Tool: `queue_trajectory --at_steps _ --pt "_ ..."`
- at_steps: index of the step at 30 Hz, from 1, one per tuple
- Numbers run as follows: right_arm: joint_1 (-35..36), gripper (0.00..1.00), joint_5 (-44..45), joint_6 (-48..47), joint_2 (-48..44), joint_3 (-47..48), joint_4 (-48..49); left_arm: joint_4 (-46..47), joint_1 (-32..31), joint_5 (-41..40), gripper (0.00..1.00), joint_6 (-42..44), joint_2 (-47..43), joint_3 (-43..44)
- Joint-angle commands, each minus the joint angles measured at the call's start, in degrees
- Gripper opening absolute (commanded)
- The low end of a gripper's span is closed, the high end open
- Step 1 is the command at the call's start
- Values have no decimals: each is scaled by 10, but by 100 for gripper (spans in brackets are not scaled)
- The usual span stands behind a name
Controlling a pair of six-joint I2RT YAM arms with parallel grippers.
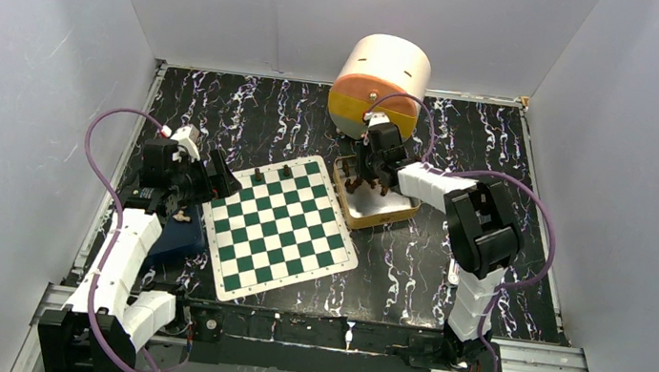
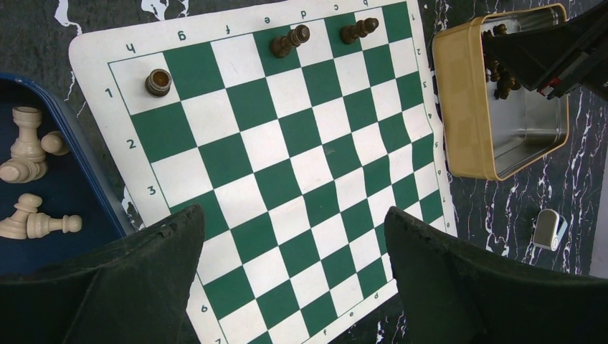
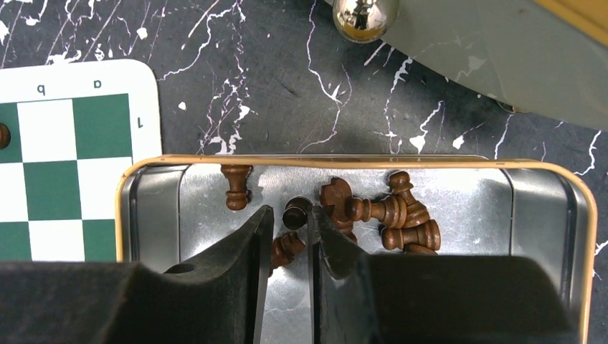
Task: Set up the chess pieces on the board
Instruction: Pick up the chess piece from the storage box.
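Top view: board (image 1: 280,237) lies centre-left. Two dark pieces (image 1: 257,176) stand on its far row. Tin (image 1: 384,220) sits at 2 o'clock of the board, just beside its corner. Right gripper (image 1: 366,183) is down inside the tin; left gripper (image 1: 216,176) hovers at 10 o'clock of the board. Left wrist: its fingers (image 2: 136,287) are spread wide with nothing between them and only board squares below. Three dark pieces show along the 12 o'clock edge. A blue tray (image 2: 93,179) at 9 o'clock holds white pieces (image 2: 27,143). Right wrist: jaws are drawn in to a narrow slit over the tin floor, with one piece (image 3: 297,213) right at the tips. Cannot tell whether it is pinched or merely beneath. The rest lie heaped at 3 o'clock, one apart at 10 o'clock. Judgement: the pieces look like small turned wood, so light, stiff, smooth and prone to roll. Best taken across the narrow stem under the head, one clear of the heap.
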Motion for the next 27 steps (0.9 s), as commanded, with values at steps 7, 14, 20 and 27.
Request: queue_trajectory --at_steps 7,14,20,27 --pt "-2 21 16 -12 3 34 7 -6 -1 -4 92 7 -14 7" --pt "-2 17 29 -22 -11 39 -10 -6 -1 -4 92 7 -14 6" --pt "-2 16 26 -22 -32 44 -30 -6 0 -4 93 6 -13 5" --pt "-1 15 5 -21 -59 44 -55 -6 -1 -6 93 6 -11 6"
